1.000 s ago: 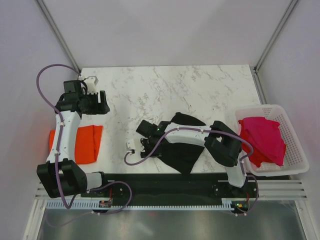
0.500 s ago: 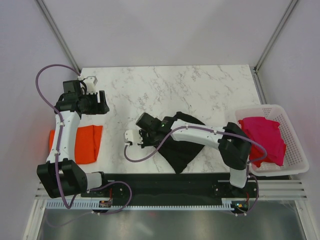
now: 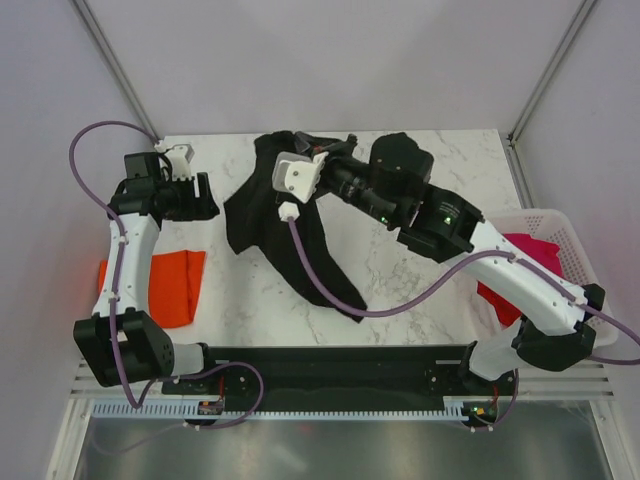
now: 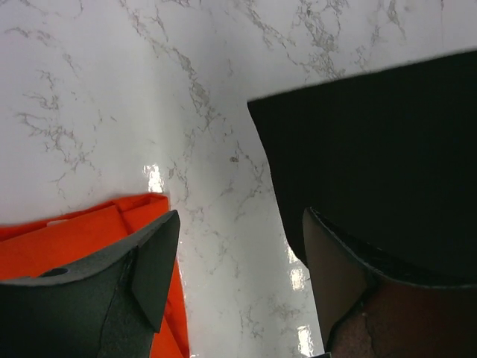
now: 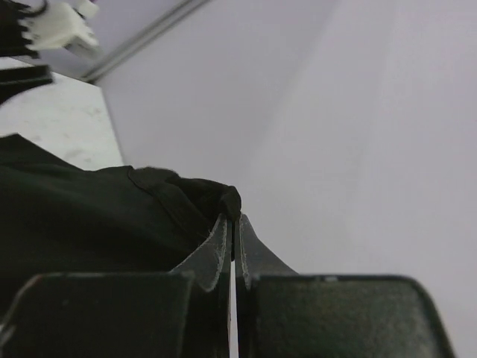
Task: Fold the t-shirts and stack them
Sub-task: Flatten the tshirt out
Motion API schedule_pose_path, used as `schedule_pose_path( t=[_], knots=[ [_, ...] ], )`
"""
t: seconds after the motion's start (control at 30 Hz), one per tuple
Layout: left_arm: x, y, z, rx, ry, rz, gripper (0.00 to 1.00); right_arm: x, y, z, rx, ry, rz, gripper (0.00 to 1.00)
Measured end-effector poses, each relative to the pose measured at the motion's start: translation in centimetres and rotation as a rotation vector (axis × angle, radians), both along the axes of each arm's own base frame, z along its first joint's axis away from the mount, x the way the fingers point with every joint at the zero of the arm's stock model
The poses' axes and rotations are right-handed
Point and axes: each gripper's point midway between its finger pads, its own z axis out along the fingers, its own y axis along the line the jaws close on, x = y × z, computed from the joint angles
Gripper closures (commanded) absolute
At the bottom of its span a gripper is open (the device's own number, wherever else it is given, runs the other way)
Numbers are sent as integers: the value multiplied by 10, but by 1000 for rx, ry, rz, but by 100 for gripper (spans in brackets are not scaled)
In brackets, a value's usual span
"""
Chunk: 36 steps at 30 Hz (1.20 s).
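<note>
Farthest left, the orange t-shirt (image 3: pixel 165 288) lies flat on the marble table (image 3: pixel 420 270), near the front edge and partly under the left arm. Above and behind it hangs the left gripper (image 4: pixel 238 224), its two fingers spread wide with nothing between them. In the left wrist view only bare marble shows in the gap, with a corner of the orange cloth beneath one finger and the edge of the black t-shirt (image 3: pixel 270 215) beneath the other.

That black t-shirt fills the middle of the table. It is bunched high at the back, spreads into a wide dark sheet, and narrows to a tail that runs toward the front edge. How much of it is raised off the marble cannot be told. The right gripper (image 5: pixel 232 224) is clamped tight on a small fold of the black cloth. In the right wrist view its fingers meet with the pinched cloth poking out at their tips. The right arm reaches from the front right corner across to the back of the table.

At the far right stands a white basket (image 3: pixel 545 214) holding the crumpled pink t-shirt (image 3: pixel 530 248), partly hidden by the arm.
</note>
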Motion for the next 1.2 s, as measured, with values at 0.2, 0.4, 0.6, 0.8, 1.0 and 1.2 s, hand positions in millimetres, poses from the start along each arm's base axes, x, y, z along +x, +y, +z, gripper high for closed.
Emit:
schedule_pose_path(
  t=[0.2, 0.4, 0.6, 0.8, 1.0, 1.2],
  knots=[
    [6, 1, 10, 1, -26, 0, 27, 38, -55, 29, 6, -92, -185, 100],
    [7, -2, 8, -17, -16, -4, 29, 73, -113, -27, -84, -40, -359, 100],
    [6, -11, 9, -60, -16, -34, 32, 79, -164, -226, -411, 269, -448, 100],
    [-5, -45, -7, -111, 42, -141, 33, 9, -212, -380, -715, 647, -418, 100],
    [-24, -112, -72, -137, 288, -361, 44, -5, -223, -386, -682, 714, -445, 100],
    [-19, -124, -142, -132, 555, -404, 53, 0, -230, -384, -658, 727, -478, 100]
  ],
)
